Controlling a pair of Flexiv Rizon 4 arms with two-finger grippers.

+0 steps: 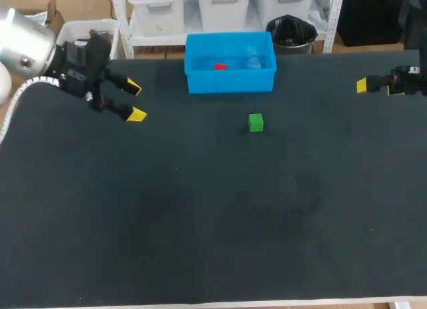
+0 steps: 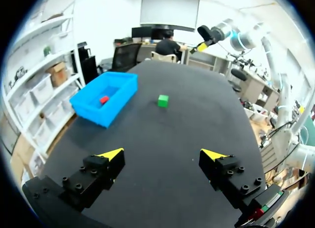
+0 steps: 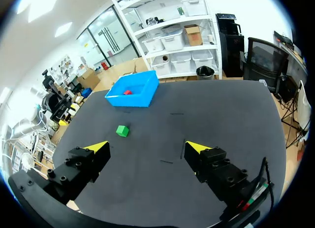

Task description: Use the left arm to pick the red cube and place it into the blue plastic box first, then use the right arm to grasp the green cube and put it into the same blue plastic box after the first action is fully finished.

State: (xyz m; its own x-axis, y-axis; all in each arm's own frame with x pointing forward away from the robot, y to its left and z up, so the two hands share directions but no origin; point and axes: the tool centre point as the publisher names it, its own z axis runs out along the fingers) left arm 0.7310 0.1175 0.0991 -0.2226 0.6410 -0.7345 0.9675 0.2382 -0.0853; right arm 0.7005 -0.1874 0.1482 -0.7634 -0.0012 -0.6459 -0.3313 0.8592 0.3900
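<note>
The red cube point(image 1: 219, 67), small and bright, lies inside the blue plastic box point(image 1: 230, 81), in its left half and apart from the walls. The green cube point(image 1: 255, 123), a plain solid block, sits flat on the dark table point(image 1: 200, 222) in front of the box, off its right half and apart from its front wall. The box stands at the table's far edge. Bare tabletop runs from the green cube to the box and spreads wide to either side of it. The left gripper point(image 1: 135, 101) hangs well to the left of the box, its yellow-tipped fingers spread apart over bare table. The right gripper point(image 3: 147, 148) hovers well to the right of the box, near the table's side edge, its fingers likewise wide apart.
</note>
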